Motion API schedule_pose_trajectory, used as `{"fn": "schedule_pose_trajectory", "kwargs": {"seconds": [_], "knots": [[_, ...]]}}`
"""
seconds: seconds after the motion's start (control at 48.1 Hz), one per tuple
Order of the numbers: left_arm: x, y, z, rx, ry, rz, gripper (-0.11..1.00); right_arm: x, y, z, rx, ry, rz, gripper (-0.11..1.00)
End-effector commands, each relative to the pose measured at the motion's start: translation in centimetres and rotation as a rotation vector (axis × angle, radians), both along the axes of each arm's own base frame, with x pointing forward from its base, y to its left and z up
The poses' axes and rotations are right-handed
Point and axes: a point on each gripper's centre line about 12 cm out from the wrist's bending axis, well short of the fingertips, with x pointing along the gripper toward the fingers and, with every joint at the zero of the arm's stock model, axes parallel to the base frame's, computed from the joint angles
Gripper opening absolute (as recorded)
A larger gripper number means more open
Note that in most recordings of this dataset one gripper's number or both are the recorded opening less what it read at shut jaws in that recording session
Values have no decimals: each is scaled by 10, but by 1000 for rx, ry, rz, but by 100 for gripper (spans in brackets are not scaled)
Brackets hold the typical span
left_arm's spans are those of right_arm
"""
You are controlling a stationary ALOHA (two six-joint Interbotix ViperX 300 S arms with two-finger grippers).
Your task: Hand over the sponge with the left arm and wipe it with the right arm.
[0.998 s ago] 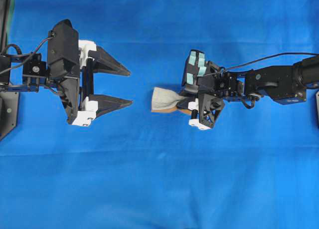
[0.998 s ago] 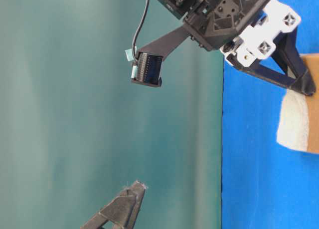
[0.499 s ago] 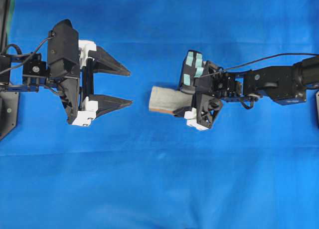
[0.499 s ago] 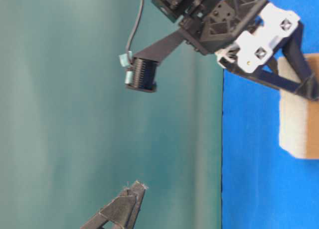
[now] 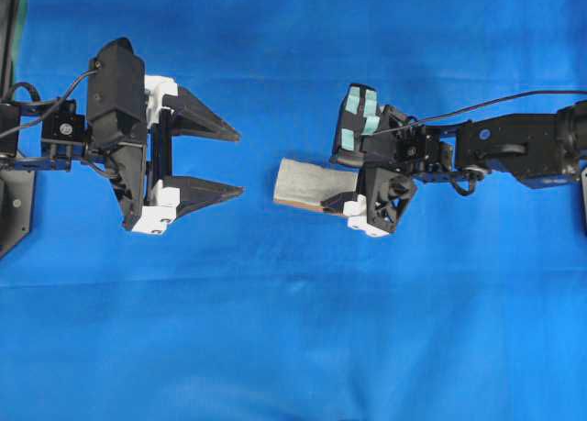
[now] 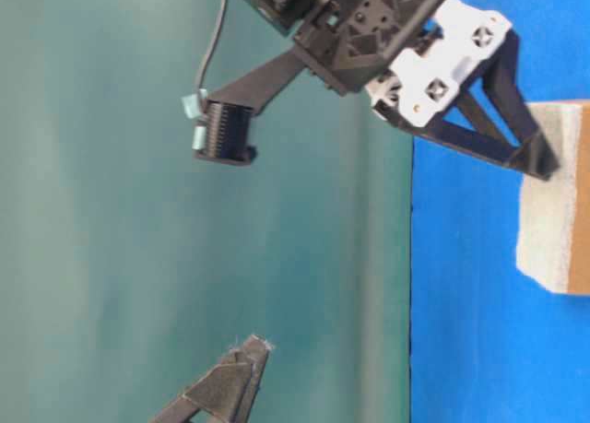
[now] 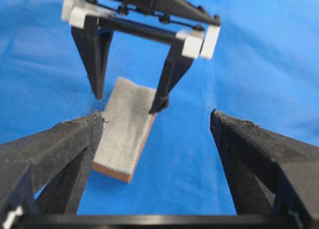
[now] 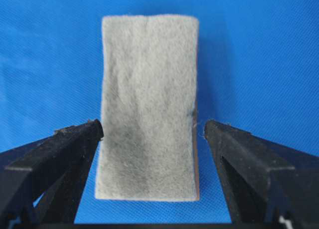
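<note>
In the overhead view the sponge (image 5: 307, 184) lies flat on the blue cloth (image 5: 293, 329) just right of the frame's centre, grey rough side up, with a thin orange-tan edge showing along its lower side. The right gripper (image 5: 341, 184) — the one with light-blue patches — reaches in from the right edge. Its fingers are spread, one on each side of the sponge's right end. The right wrist view shows a narrow gap between the right fingertip (image 8: 94, 129) and the sponge (image 8: 147, 109), so nothing is pinched. The left gripper (image 5: 237, 162) sits at the left of the overhead frame, well apart from the sponge, its two black fingers spread wide and holding nothing. From the left wrist view the sponge (image 7: 123, 126) lies ahead, left of centre.
</note>
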Motion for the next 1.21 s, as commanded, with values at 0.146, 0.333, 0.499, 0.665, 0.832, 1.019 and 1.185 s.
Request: {"fn": "schedule_pose_trajectory", "kwargs": {"seconds": [0.146,0.333,0.499,0.665,0.832,1.019,1.185], "knots": [[1,0,7,2,-23,0,83,-4,5,68,-42,-153,40,76],[-1,0,11,2,-37,0,83,-20,10,106,-71,-242,65,76],[-10,0,22,4,-74,-1,83,-42,12,128,-85,-290,73,76],[-27,0,36,5,-120,-1,83,-67,13,142,-89,-331,73,76],[-53,-1,49,5,-167,-4,83,-97,14,153,-92,-377,69,76],[-84,-2,59,46,-183,-15,83,-137,16,167,-100,-429,70,76],[-111,-3,58,104,-169,-32,83,-170,17,168,-112,-483,69,76]]}}
